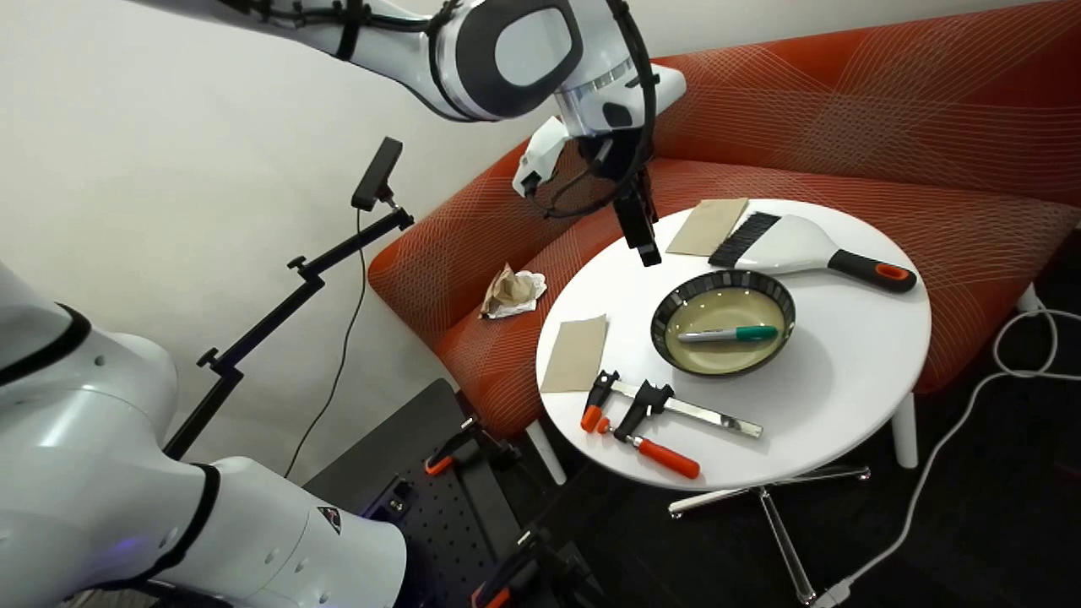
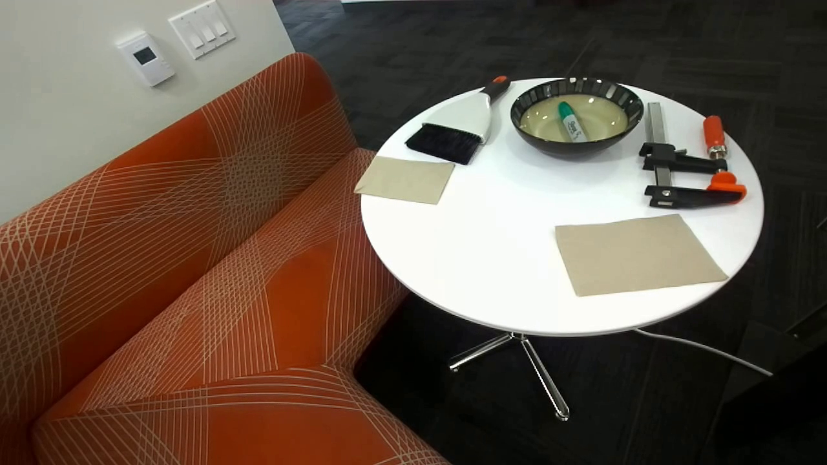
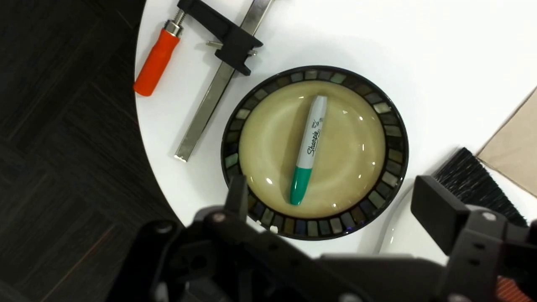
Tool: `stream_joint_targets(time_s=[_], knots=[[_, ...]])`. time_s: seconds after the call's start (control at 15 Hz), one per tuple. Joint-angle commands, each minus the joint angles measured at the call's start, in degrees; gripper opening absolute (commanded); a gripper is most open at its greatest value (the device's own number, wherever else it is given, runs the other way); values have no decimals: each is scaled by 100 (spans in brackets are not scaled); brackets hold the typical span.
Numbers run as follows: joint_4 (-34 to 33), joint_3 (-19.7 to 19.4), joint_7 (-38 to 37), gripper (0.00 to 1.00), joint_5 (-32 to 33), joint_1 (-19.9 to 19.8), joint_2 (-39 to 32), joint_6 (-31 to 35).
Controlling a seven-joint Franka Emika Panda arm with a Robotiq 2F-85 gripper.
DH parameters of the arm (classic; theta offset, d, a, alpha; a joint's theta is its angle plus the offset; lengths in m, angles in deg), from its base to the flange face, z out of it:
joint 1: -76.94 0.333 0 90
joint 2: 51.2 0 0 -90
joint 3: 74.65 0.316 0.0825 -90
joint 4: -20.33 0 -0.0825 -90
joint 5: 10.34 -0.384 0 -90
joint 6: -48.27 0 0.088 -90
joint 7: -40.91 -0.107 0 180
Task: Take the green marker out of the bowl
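The green marker [image 3: 309, 147] has a grey barrel and a green cap. It lies inside the bowl [image 3: 398, 155], which has a dark tiled rim and a cream-yellow inside. In both exterior views the marker [image 1: 728, 334] [image 2: 571, 121] rests in the bowl [image 1: 663, 338] [image 2: 575, 147] on the white table. My gripper [image 3: 335, 205] is open and empty in the wrist view, its fingers spread wide over the near side of the bowl. In an exterior view the gripper [image 1: 649, 253] hangs above the table, apart from the bowl and marker.
A white brush [image 1: 794, 245] with black bristles lies beside the bowl. A red-and-black clamp [image 1: 654, 405] lies on the bowl's other side. Two brown paper napkins [image 2: 639, 255] [image 2: 407, 179] lie on the round table [image 2: 465, 258]. An orange sofa [image 1: 844, 110] stands behind it.
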Motion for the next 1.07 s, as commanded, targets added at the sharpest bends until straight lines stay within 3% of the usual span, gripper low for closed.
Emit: stream_joint_targets(time_s=[0.0,0.27,0.6,1.0], knots=[[-29,-234,62,100,-84,237,-6,-16],[-48,-233,61,100,-87,241,-5,-16],[-358,-320,263,100,-308,296,-569,204],[-645,-404,559,100,-710,272,-1390,987]])
